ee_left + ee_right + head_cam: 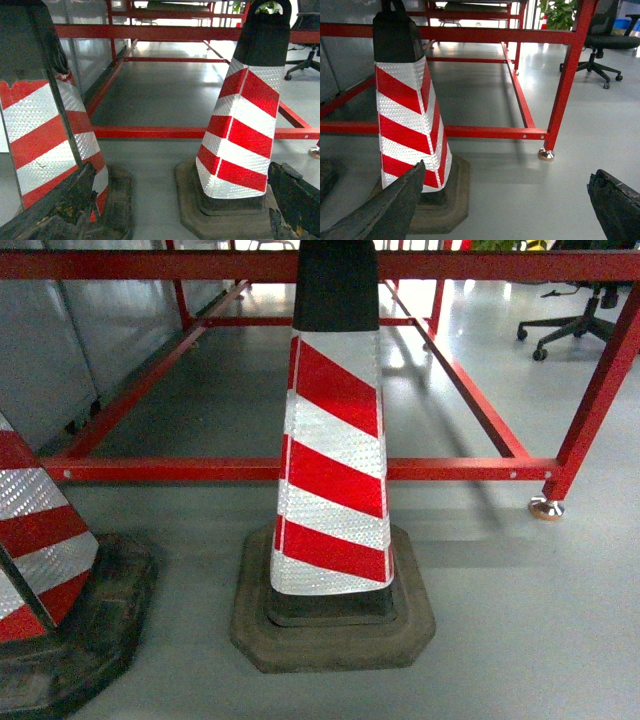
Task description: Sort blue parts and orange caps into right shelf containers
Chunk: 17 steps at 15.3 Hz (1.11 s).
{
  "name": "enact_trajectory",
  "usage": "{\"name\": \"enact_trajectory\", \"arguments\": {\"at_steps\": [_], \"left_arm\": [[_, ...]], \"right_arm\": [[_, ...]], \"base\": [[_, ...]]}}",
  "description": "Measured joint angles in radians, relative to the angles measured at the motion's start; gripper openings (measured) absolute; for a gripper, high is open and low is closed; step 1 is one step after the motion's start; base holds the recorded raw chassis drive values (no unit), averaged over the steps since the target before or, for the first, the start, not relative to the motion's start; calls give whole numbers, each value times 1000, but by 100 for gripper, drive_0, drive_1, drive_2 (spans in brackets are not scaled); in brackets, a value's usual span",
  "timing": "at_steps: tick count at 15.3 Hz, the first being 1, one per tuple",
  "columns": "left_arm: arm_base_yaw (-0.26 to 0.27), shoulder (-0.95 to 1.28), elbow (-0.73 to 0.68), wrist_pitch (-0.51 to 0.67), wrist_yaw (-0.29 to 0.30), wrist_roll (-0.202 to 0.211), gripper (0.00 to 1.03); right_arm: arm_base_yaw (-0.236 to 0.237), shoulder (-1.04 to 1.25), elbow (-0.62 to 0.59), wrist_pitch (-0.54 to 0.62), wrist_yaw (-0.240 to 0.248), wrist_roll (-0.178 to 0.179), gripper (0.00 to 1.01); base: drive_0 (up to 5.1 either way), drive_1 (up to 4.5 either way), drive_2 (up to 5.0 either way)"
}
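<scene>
A: Starting at the left of the head view, what's there?

B: A red-and-white striped cone (35,570) on a dark rubber base, cut off by the left edge. It stands on the grey floor (520,620).

A: And in the middle?

B: A second striped cone (333,470) with a black top, upright on its own dark base (333,635), just in front of the low front rail of a red metal frame (150,470).

A: Further right?

B: The frame's right leg ends in a round metal foot (546,507) on the floor. Beyond it, toward the far right corner, stands an office chair (565,325) on castors.

A: How is the left gripper (180,210)?

B: Its two dark, worn fingers (60,210) sit at the bottom corners of the left wrist view, spread wide with nothing between them; the two cones stand ahead.

A: The right gripper (505,205)?

B: The same: fingers (390,210) wide apart and holding nothing, above bare floor, with the cone at the left and the frame's leg ahead. A green plant (560,12) shows behind the frame.

A: Where are the blue containers, the parts and the caps?

B: Blue containers show behind the office chair, at the top right of the right wrist view. The parts and the caps don't show in any view; I can't tell where they are
</scene>
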Motion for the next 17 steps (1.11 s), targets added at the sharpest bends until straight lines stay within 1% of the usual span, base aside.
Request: {"name": "enact_trajectory", "arguments": {"at_steps": [17], "left_arm": [[0, 0, 0, 0, 1, 0, 98]], "right_arm": [[0, 0, 0, -1, 0, 0, 98]], "base": [[0, 0, 0]]}}
